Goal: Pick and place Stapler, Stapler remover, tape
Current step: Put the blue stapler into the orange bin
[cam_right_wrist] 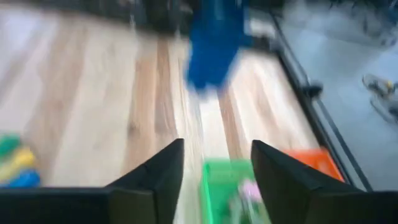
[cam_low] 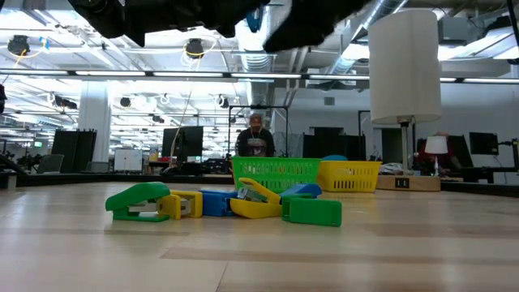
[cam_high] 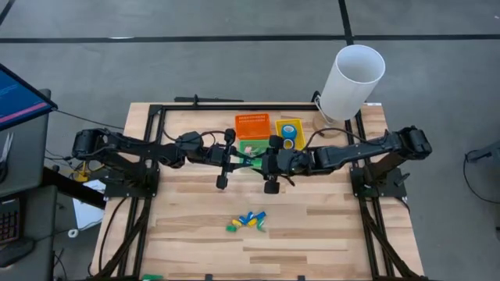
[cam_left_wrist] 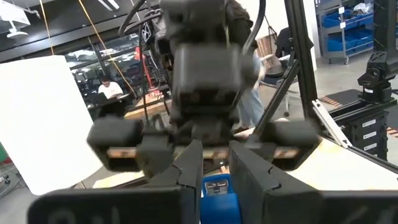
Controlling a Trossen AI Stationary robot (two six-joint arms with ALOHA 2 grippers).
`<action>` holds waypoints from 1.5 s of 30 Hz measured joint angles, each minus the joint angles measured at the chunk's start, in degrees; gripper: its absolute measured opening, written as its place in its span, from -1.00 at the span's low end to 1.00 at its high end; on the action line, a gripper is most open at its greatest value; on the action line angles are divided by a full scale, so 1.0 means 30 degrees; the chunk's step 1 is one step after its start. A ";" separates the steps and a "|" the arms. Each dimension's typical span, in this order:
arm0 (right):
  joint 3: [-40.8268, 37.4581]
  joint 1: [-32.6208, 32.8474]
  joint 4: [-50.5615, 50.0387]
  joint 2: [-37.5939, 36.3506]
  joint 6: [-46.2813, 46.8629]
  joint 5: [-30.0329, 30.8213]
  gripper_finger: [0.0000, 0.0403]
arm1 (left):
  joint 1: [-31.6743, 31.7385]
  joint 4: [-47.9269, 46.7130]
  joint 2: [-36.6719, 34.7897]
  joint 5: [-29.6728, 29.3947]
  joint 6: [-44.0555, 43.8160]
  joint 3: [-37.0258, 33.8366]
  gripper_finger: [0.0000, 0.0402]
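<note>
My left gripper (cam_left_wrist: 216, 163) is above the green basket (cam_high: 251, 151), shut on a small blue stapler (cam_left_wrist: 217, 194). In the right wrist view the stapler (cam_right_wrist: 214, 50) shows as a blur hanging over the table. My right gripper (cam_right_wrist: 214, 165) is open and holds nothing. It faces the left gripper (cam_high: 244, 160) closely from the right (cam_high: 268, 164), over the same basket (cam_right_wrist: 227, 186). A pile of small green, yellow and blue staplers (cam_high: 247, 222) lies on the table nearer the front edge (cam_low: 227, 203). Blue tape rolls (cam_high: 289, 133) sit in the yellow basket (cam_high: 299, 125). My left gripper pinches the small blue stapler (cam_left_wrist: 219, 202) between its two fingers (cam_left_wrist: 189, 168), held clear of the table above the green basket. The fingers themselves hide which part of the stapler they are on.
An orange basket (cam_high: 252, 125) stands behind the green one, beside the yellow basket. A tall white cylinder (cam_high: 351, 82) stands at the far right corner. Bare wooden table (cam_high: 328, 226) surrounds the stapler pile. A person (cam_low: 255, 138) sits in the room beyond.
</note>
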 joint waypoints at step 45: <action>-0.2441 -0.3635 -0.3611 -0.0015 0.3371 -0.0554 0.04 | 1.0162 -0.2577 0.9377 0.1979 -0.5510 0.5501 -0.60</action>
